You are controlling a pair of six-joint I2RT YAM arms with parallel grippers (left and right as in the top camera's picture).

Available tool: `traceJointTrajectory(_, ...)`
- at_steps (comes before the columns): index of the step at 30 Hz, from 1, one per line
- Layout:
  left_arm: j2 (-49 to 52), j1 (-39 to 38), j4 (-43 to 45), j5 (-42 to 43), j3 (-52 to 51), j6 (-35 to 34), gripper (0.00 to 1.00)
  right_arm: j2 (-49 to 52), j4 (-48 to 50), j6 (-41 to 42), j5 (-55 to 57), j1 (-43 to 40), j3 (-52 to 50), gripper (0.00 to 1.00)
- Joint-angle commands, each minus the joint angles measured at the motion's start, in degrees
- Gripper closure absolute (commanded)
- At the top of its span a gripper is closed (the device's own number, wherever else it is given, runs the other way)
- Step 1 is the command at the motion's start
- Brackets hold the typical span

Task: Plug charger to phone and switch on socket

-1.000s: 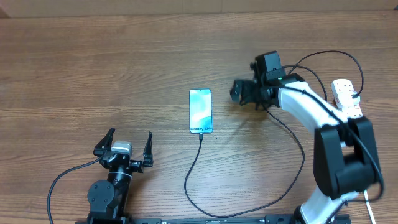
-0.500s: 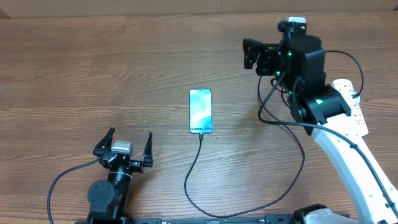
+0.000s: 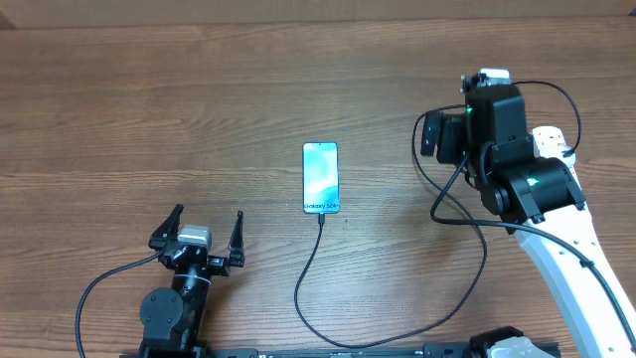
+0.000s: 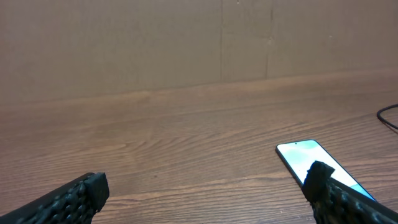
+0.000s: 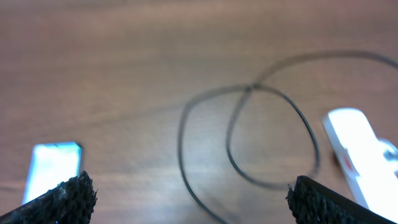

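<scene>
The phone lies flat mid-table, screen up, with the "Galaxy" text at its near short edge. The charger cable meets that edge with its tip, runs toward the front, loops right and climbs back toward the socket. The socket is a white strip at the right, partly hidden by my right arm. My right gripper is raised between the phone and the socket, open and empty. Its wrist view shows the phone, cable loops and the socket below the open jaws. My left gripper is open and empty near the front.
The left wrist view shows the phone to the right, beyond the open jaws, with a brown wall behind the table's far edge. Black arm cables hang around the right arm.
My right gripper rose from beside the phone and swung right toward the socket, now pointing down at a slant. The left arm, phone and cable have not moved.
</scene>
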Motion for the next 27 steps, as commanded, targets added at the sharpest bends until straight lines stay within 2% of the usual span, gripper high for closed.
traceJointTrajectory(1, -0.7, 0.3, -0.1, -0.6, -0.2, 1.2, 0.00, -1.3, -2.6, -1.1, 2.7, -0.2, -2.9, 0.00)
traceJointTrajectory(6, -0.7, 0.3, -0.1, -0.6, -0.2, 1.2, 0.00, -2.0, -1.6, -1.1, 2.1, -0.2, -11.1, 0.00)
traceJointTrajectory(9, -0.7, 0.3, -0.1, -0.6, -0.2, 1.2, 0.00, -3.1, 2.4, -1.0, 2.1, -0.2, -17.0, 0.00)
traceJointTrajectory(18, -0.7, 0.3, -0.1, -0.6, -0.2, 1.2, 0.00, -8.6, 26.3, -1.0, -3.0, -0.2, -38.9, 0.00)
traceJointTrajectory(27, -0.7, 0.3, -0.1, -0.6, -0.2, 1.2, 0.00, -12.1, 45.6, -1.0, -4.0, -0.2, -51.5, 0.00)
